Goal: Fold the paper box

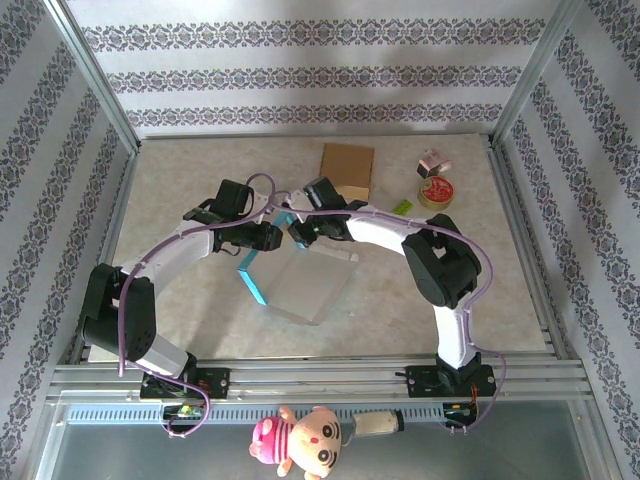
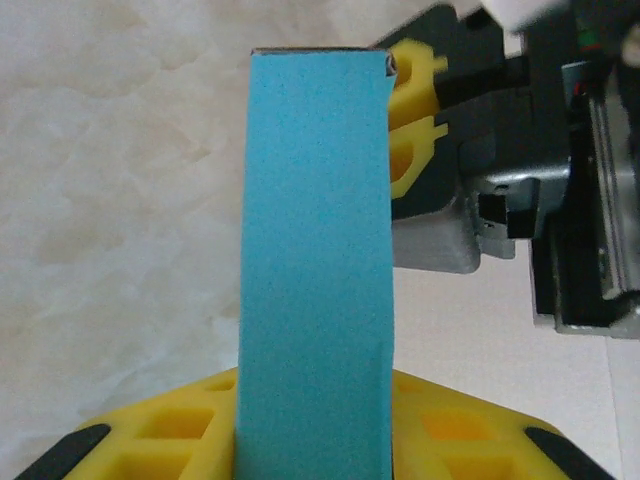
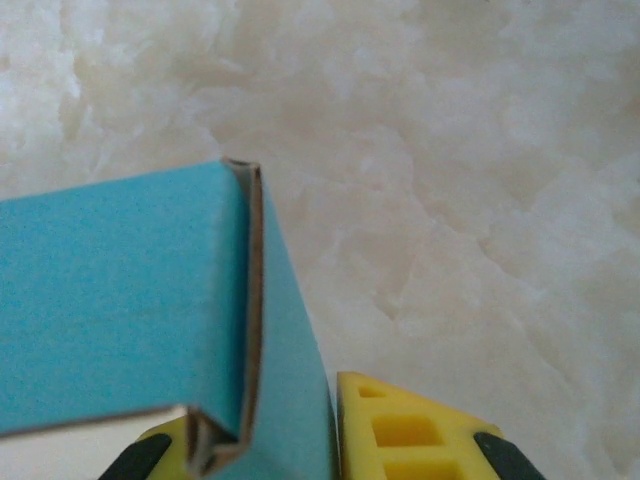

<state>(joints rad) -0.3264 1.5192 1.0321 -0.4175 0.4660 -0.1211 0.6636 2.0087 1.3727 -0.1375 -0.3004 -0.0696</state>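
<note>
Blue-outside, white-inside paper box (image 1: 305,285) sits mid pale marbled desk (image 1: 180,200), between both arms. Raised blue wall pinched in left hand (image 1: 266,238), long axis running away from it. Adjoining corner fold clamped narrow in right hand (image 1: 300,234), just beside. Corner crease likely next.

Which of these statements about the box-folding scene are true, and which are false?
1. The paper box has a blue panel. True.
2. The left jaws and the right jaws are both shut on the paper box. True.
3. The brown cardboard sheet lies under the paper box. False: it lies farther back on the table.
4. The round red tin sits at the table's near left. False: it sits at the far right.
5. A plush doll lies on the near side of the arm bases. True.
</note>
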